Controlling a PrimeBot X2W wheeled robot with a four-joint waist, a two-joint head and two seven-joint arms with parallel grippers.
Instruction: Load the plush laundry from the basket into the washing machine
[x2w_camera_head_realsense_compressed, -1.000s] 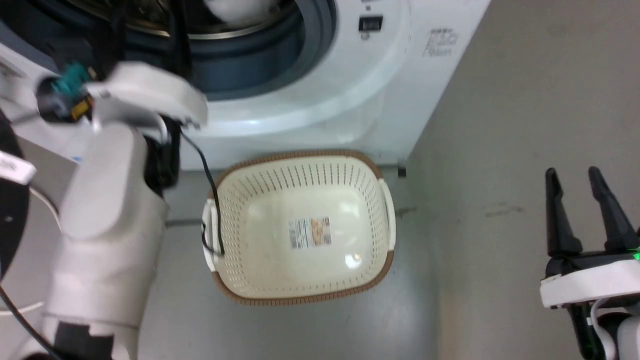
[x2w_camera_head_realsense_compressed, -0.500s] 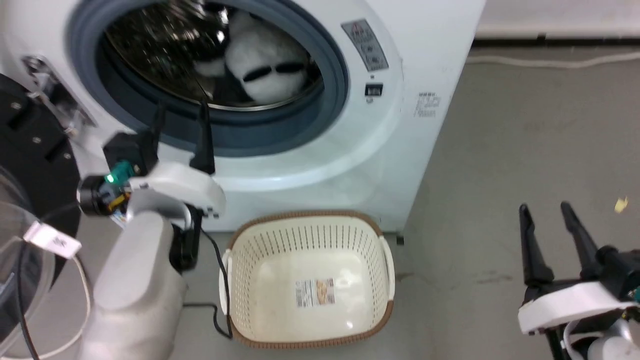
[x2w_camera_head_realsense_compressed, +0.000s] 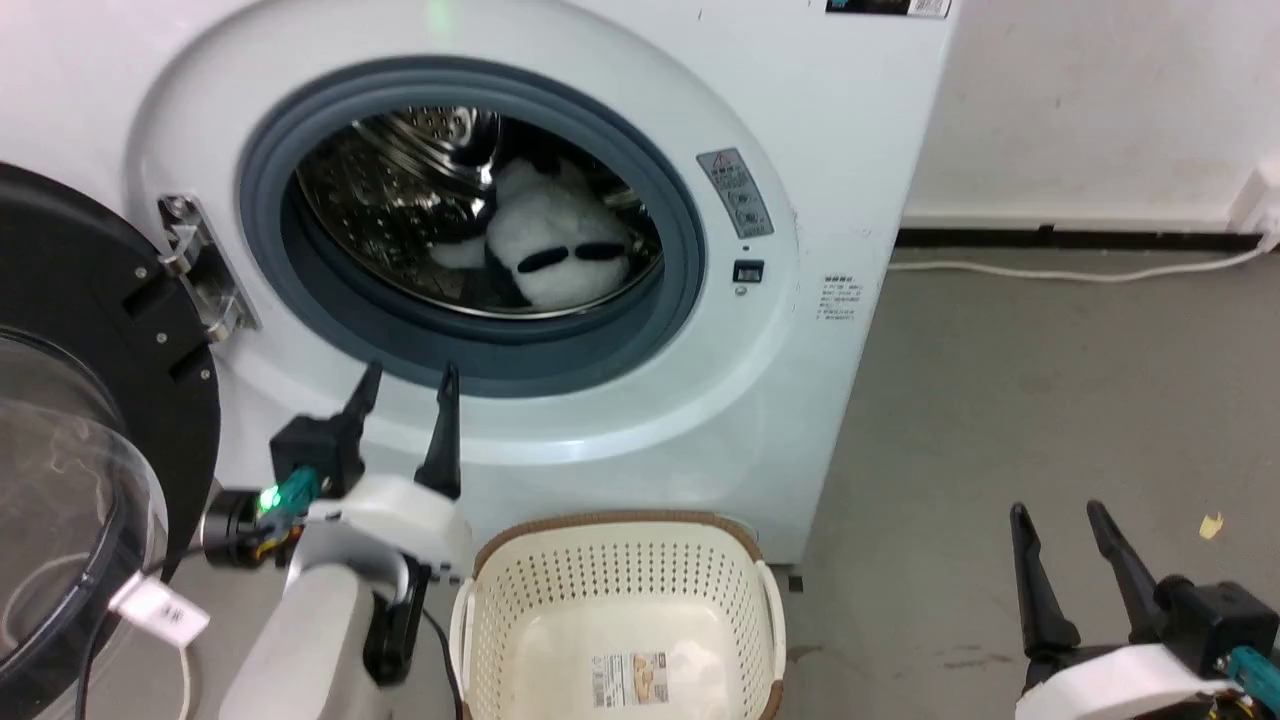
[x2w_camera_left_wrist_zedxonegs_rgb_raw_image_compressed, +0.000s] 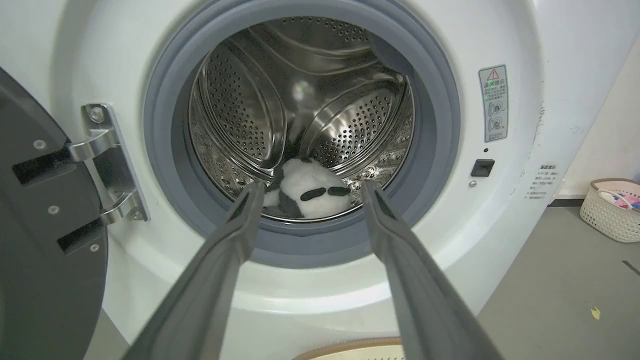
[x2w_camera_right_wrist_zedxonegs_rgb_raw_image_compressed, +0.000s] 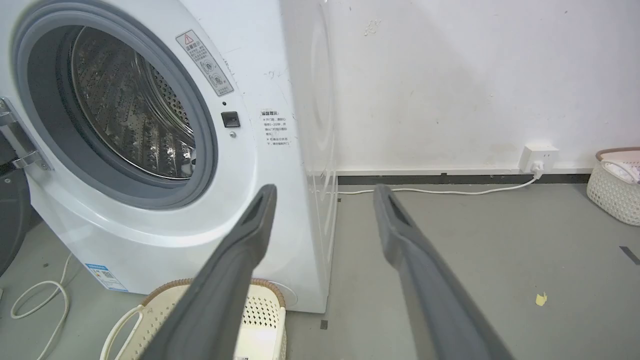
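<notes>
The plush (x2w_camera_head_realsense_compressed: 545, 250) lies low in the drum (x2w_camera_head_realsense_compressed: 400, 200) of the washer (x2w_camera_head_realsense_compressed: 800, 150), so the loading looks done. The basket (x2w_camera_head_realsense_compressed: 620, 590), on the floor just in front of the washer, has nothing in it but its label, as far as it shows. Left gripper (x2w_camera_head_realsense_compressed: 410, 375), below the opening, and right gripper (x2w_camera_head_realsense_compressed: 1057, 515), well off over the floor, both have fingers spread and empty. The door (x2w_camera_head_realsense_compressed: 90, 330) stands open.

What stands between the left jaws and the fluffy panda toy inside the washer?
Nothing visible. The fluffy white-and-black plush toy lies in the white front-loading washer's steel drum; the left gripper, jaws open, faces the doorway.
</notes>
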